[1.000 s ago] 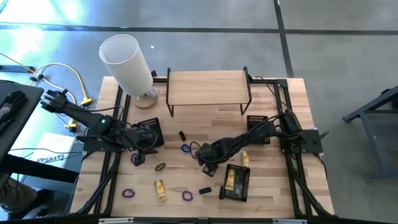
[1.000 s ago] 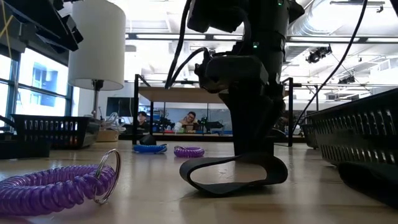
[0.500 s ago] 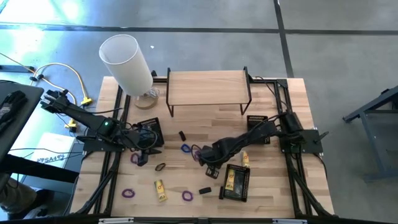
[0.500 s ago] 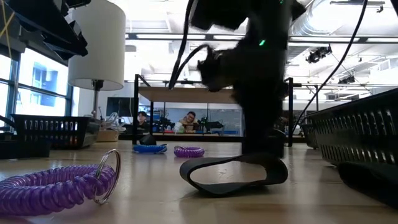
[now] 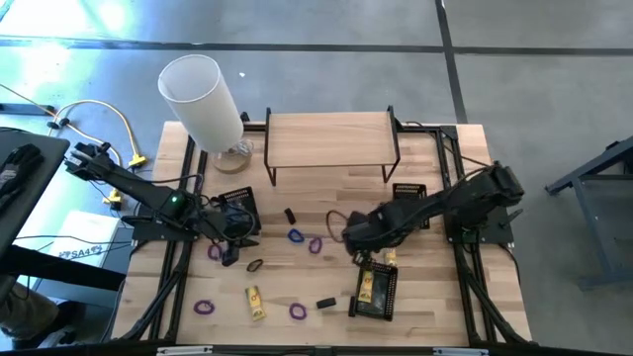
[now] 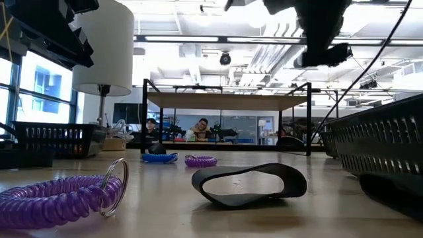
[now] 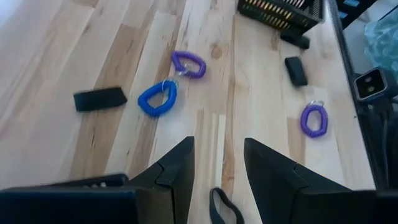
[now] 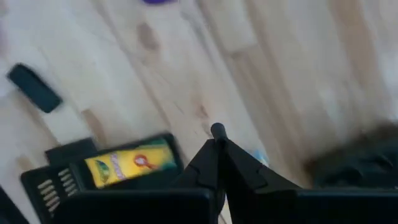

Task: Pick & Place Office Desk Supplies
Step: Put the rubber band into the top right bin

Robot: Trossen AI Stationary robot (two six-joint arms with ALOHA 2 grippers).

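Office desk supplies lie scattered on the wooden table: a blue coil loop [image 5: 295, 235], purple coil loops [image 5: 316, 244] [image 5: 297, 311] [image 5: 204, 307], a dark band loop [image 5: 255, 265], yellow pieces [image 5: 256, 300] [image 5: 390, 254] and black blocks [image 5: 290, 215] [image 5: 326, 303]. My left gripper [image 7: 217, 162] stands part open well above the table at the left, with the dark band loop [image 7: 224, 210] just beyond its fingers. My right gripper [image 8: 217, 142] hangs shut above the table's middle [image 5: 349, 235], beside a black mesh tray [image 5: 376, 289] that holds a yellow piece [image 8: 127, 163]. My right gripper shows a small dark nub [image 8: 217, 130] at its shut fingertips. I cannot tell whether that is a held thing or part of the fingers.
A tall white cylinder [image 5: 203, 99] and a wooden shelf [image 5: 331, 138] stand at the far side. Two more mesh trays sit at the left [image 5: 237, 208] and far right [image 5: 408, 193]. A flat black loop [image 6: 248, 185] lies in front of the low camera. People show in the room behind.
My right gripper has shut, risen off the table and moved toward the right and far edges. The flat black loop in the low view lies where it was.
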